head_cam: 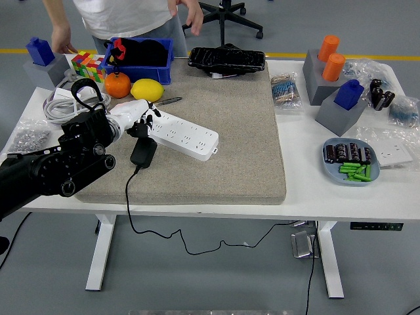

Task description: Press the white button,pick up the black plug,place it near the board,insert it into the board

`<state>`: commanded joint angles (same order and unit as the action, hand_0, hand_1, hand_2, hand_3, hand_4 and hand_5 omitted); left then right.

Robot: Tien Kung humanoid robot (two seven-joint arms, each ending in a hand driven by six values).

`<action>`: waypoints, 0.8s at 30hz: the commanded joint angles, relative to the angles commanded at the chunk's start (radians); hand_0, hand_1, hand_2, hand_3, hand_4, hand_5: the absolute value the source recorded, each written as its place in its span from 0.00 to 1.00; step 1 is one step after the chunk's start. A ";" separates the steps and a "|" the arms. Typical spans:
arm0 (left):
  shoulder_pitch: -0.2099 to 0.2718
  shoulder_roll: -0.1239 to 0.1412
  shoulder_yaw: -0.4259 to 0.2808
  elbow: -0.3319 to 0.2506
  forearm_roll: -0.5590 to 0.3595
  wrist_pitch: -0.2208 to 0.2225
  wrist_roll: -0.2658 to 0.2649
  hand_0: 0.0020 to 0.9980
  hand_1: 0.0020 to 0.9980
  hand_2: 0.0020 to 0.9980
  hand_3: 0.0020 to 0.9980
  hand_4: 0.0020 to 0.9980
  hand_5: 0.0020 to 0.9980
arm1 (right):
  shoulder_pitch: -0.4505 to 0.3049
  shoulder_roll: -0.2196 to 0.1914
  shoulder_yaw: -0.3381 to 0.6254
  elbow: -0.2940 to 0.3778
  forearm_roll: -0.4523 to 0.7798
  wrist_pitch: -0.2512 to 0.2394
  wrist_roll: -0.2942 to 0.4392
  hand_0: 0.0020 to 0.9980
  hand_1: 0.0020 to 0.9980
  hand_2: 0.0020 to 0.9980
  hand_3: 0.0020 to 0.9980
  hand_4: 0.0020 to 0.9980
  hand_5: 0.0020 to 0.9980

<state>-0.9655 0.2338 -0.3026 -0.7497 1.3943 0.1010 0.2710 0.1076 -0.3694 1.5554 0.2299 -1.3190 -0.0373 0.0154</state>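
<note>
The white power strip (178, 133) lies slantwise on the grey mat (216, 141), its left end toward the lemon and its right end lower, toward the mat's middle. The black plug (143, 152) lies on the mat just below the strip's left end, close to it, and its black cable (131, 210) runs down over the mat's front edge and hangs under the worktop (308, 190). The left hand (134, 117), white with dark fingertips, sits over the left end of the strip, fingers bent downward onto or just above it; they close on nothing, and whether a fingertip actually touches the strip cannot be told. The black left arm (52, 170) comes in from the lower left across the worktop's corner. Behind the hand lie a yellow lemon (147, 89), an orange (117, 84) and a pen (165, 101) at the mat's far-left edge. Further back stand a blue bin (139, 60) with dark contents, a coloured cube (87, 64) and a black tray (226, 60). To the right of the mat are grey blocks carrying orange cylinders (330, 57) and a blue piece (349, 94), and nearer the front a blue plate (351, 162) with green and dark small parts. A person stands at the far left side, one hand (63, 44) down near the cube, the other hand (192, 14) raised above the tray.
</note>
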 joint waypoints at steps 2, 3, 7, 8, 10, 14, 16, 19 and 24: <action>-0.009 -0.009 0.018 0.021 -0.021 0.000 -0.003 0.16 0.02 0.09 0.73 0.00 0.00 | 0.003 -0.001 -0.004 0.000 0.001 0.000 0.000 0.68 0.61 0.58 0.59 0.66 0.36; -0.014 -0.014 0.028 0.032 -0.033 0.000 -0.003 0.16 0.02 0.09 0.73 0.00 0.00 | 0.003 -0.001 -0.006 0.001 0.002 0.000 0.000 0.68 0.61 0.58 0.59 0.66 0.36; -0.037 -0.032 0.080 0.082 -0.074 -0.002 -0.003 0.16 0.03 0.09 0.73 0.00 0.00 | 0.007 -0.004 -0.015 0.004 0.006 0.001 0.000 0.68 0.61 0.58 0.59 0.66 0.36; -0.040 -0.035 0.087 0.089 -0.081 -0.002 -0.003 0.16 0.03 0.09 0.73 0.00 0.00 | 0.007 -0.005 -0.016 0.004 0.006 0.001 0.000 0.68 0.61 0.58 0.59 0.66 0.36; -0.047 -0.039 0.099 0.106 -0.094 -0.003 -0.003 0.16 0.03 0.09 0.73 0.00 0.00 | 0.008 -0.006 -0.019 0.003 0.007 0.001 0.000 0.68 0.61 0.58 0.59 0.66 0.36; -0.053 -0.048 0.118 0.128 -0.109 -0.004 -0.004 0.16 0.03 0.09 0.73 0.00 0.00 | 0.008 -0.006 -0.019 0.004 0.007 0.001 0.000 0.68 0.61 0.58 0.59 0.66 0.36; -0.056 -0.053 0.126 0.137 -0.115 -0.004 -0.004 0.16 0.03 0.09 0.73 0.00 0.00 | 0.007 -0.006 -0.018 0.002 0.006 0.000 0.000 0.68 0.61 0.58 0.59 0.66 0.36; -0.062 -0.063 0.141 0.153 -0.129 -0.003 -0.007 0.16 0.03 0.09 0.73 0.00 0.00 | 0.007 -0.007 -0.021 0.003 0.007 0.000 0.000 0.68 0.61 0.58 0.59 0.66 0.36; -0.071 -0.078 0.175 0.179 -0.153 -0.001 -0.011 0.15 0.03 0.09 0.73 0.00 0.00 | 0.008 -0.007 -0.027 0.007 0.009 0.000 0.001 0.68 0.61 0.58 0.59 0.66 0.36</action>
<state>-1.0368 0.1563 -0.1271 -0.5703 1.2417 0.1002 0.2603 0.1151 -0.3767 1.5288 0.2372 -1.3096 -0.0372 0.0159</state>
